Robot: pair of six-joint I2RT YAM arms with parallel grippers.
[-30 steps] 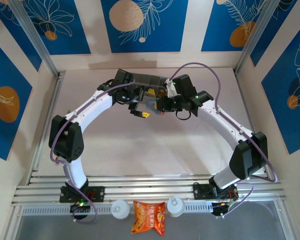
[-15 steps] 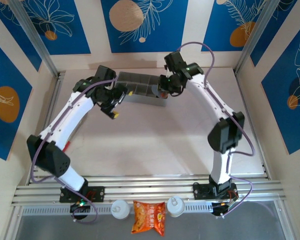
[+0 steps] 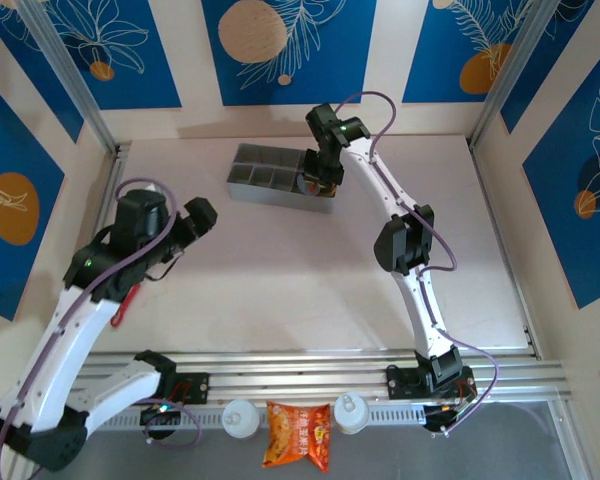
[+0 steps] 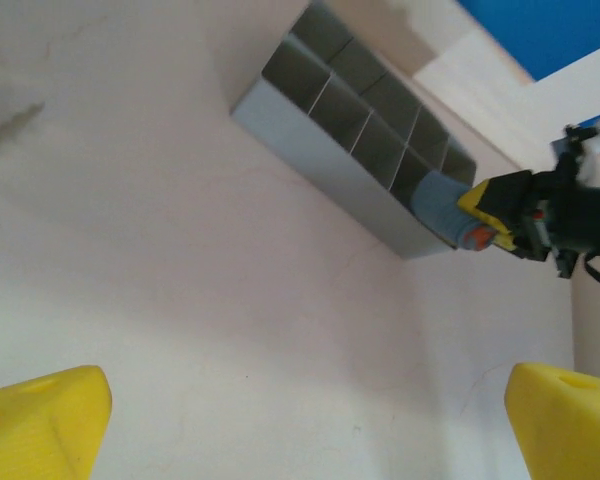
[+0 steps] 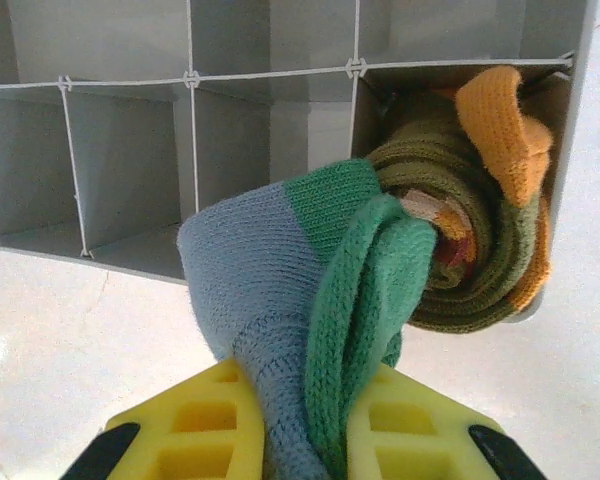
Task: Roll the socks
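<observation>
Pale tabletop (image 3: pixel 280 290) runs back between blue-patterned walls to the grey divided tray (image 3: pixel 265 178) at the far side. Much has shifted around it in the last second. Both my arms were huddled together over that tray; now my left claw (image 4: pixel 300 430) has swung well away to the left and hangs above bare table, its yellow fingers spread wide with nothing between them. My right claw (image 5: pixel 300 420) has travelled along to the tray's end nearest my right arm and is clamped tight on the grey-blue sock (image 5: pixel 260 290), its green toe folded down between my pads. The olive-brown sock (image 5: pixel 470 270) is coiled up separately, orange end on top, and sits inside the end compartment, while the grey-blue one bulges out over the tray's near wall. I take it the rolling is done and the handover too, so the bundle is now my right arm's alone. What seems left is to push it into a compartment and let go, though I cannot tell how firmly the coil will hold.
</observation>
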